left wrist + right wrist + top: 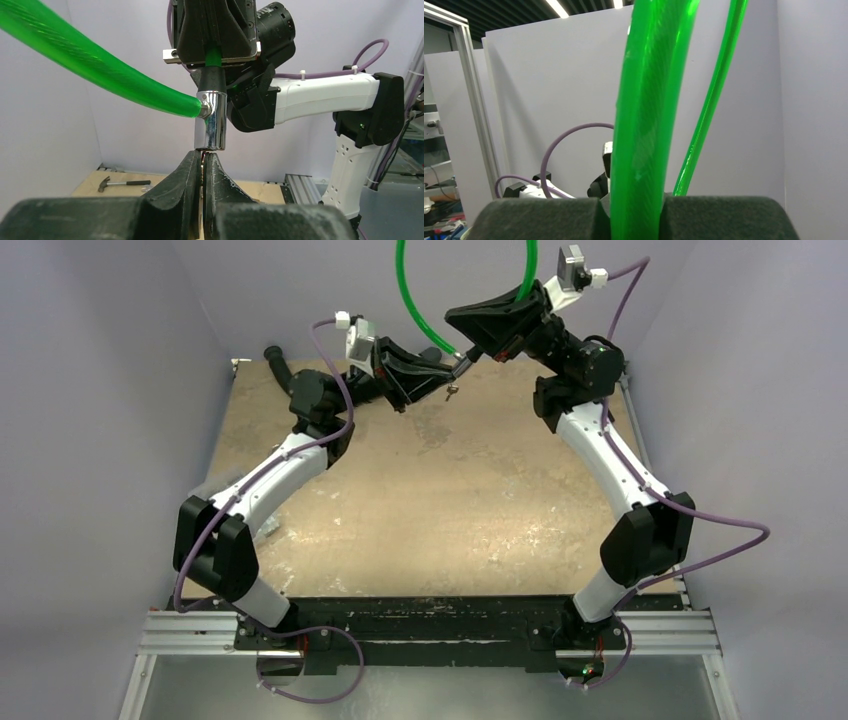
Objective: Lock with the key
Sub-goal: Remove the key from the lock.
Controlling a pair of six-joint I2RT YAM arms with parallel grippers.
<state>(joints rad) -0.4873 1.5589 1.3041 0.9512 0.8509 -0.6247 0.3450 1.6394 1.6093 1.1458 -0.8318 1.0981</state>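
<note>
Small black-handled hammer (122, 183) flat on the worn wooden table (450, 500), near the white wall.

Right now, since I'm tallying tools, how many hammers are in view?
1. A small hammer lies on the table near the wall, seen from the left wrist; others may be hidden.
</note>
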